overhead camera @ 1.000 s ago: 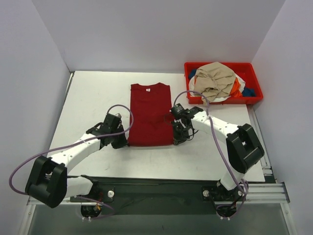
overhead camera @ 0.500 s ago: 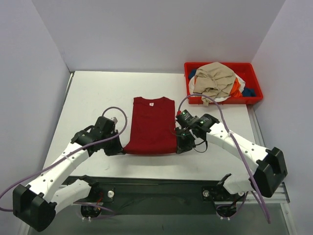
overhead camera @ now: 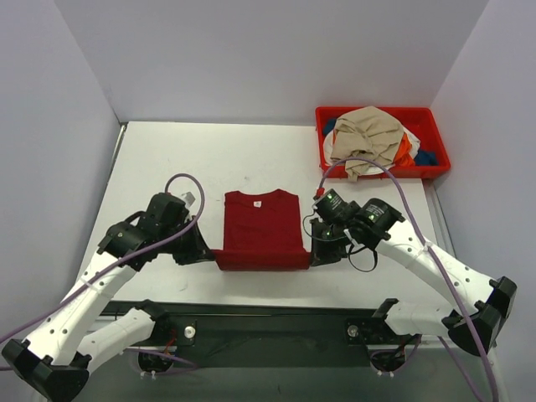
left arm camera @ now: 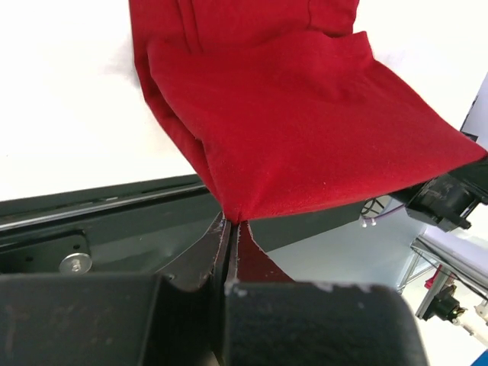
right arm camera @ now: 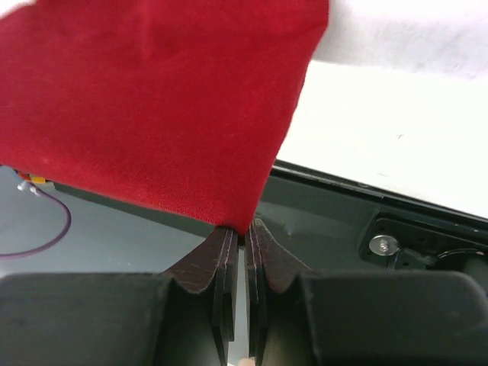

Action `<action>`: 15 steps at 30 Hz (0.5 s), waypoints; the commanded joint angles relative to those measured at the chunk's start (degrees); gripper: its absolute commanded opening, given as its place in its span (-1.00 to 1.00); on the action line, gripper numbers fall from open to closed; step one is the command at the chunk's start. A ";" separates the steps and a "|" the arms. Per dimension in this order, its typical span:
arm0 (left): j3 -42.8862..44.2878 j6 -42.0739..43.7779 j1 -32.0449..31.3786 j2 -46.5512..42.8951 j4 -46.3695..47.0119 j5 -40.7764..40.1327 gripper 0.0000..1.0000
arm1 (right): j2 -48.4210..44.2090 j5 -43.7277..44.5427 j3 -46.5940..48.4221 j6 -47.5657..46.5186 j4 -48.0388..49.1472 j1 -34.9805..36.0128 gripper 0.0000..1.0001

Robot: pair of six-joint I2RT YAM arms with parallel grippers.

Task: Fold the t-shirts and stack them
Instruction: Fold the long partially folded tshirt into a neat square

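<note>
The dark red t-shirt (overhead camera: 262, 226) lies on the white table, sleeves folded in, neck label at the far end. Its near hem is lifted off the table and stretched between my two grippers. My left gripper (overhead camera: 209, 253) is shut on the hem's left corner; the cloth (left arm camera: 305, 130) fans out from the closed jaws in the left wrist view. My right gripper (overhead camera: 316, 255) is shut on the hem's right corner, seen in the right wrist view (right arm camera: 152, 107). More t-shirts, tan (overhead camera: 364, 134) on top with orange, white and blue beneath, are heaped in the red bin (overhead camera: 427, 117).
The red plastic bin stands at the table's far right corner. The table's near edge and black metal frame (overhead camera: 276, 314) lie just below the lifted hem. White walls enclose the table on three sides.
Both grippers have drawn the shirt's near hem toward the table's front edge and lifted it. The whole shirt has slid nearer, and both arms have pulled back.
</note>
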 commanded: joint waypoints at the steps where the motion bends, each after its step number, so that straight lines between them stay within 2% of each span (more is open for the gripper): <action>1: 2.31 -0.96 0.09 2.14 1.96 -0.52 -1.00 | 1.72 5.60 3.97 -0.97 -5.89 -1.15 -1.00; 5: 2.49 -1.05 0.26 5.04 6.27 -0.61 -1.00 | 4.72 8.67 7.13 -3.25 -5.45 -3.96 -1.00; 9: 3.80 -1.66 0.70 9.17 12.06 0.44 -1.00 | 7.88 8.50 11.18 -6.42 -4.57 -8.09 -1.00; 15: 7.23 -0.61 1.41 14.97 15.94 0.44 -1.00 | 15.26 8.50 18.90 -11.87 -4.04 -12.66 -1.00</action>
